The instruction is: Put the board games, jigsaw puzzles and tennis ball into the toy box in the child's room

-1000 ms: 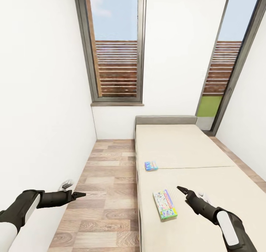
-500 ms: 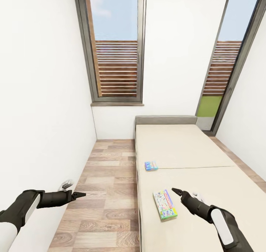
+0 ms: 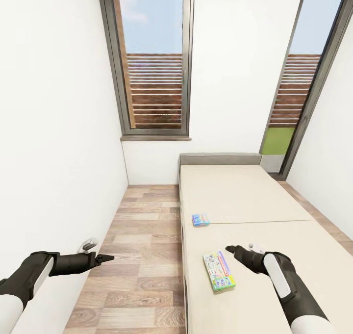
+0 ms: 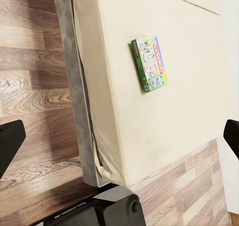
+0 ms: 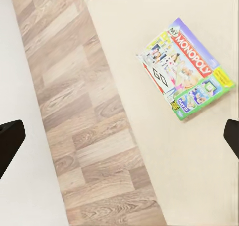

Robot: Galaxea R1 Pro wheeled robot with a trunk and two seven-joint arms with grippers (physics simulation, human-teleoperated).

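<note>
Step in hand, as judged: collection of the first board game from the bed; nothing is held and no toy is yet on its way to the toy box.

Nearest, the right gripper [image 3: 231,249] hovers over the large flat beige mattress of the bed [image 3: 294,255], just beside the far right corner of the flat green-edged Monopoly game box with cartoon print [image 3: 219,270]. The box lies flat near the bed's floor-side edge, clear of the fingers; the right wrist view shows it whole [image 5: 185,74] with the dark fingertips [image 5: 10,139] at the two sides of that picture, spread wide and touching nothing.

The left gripper [image 3: 109,258] is held out over the wood-plank floor [image 3: 142,255], well apart from the bed. Its fingertips [image 4: 10,136] likewise stand wide apart in the left wrist view, empty, with the same box [image 4: 149,63] seen on the mattress beyond.

Farther up the bed, near the seam across the mattress, lies the small light blue cartoon-printed game box [image 3: 200,219], untouched.

Next move, as judged: the right gripper must come down over the Monopoly box and close across it. The box is thin and lies flat, so a grip at the bed's edge side may be needed; a slip is the risk
</note>
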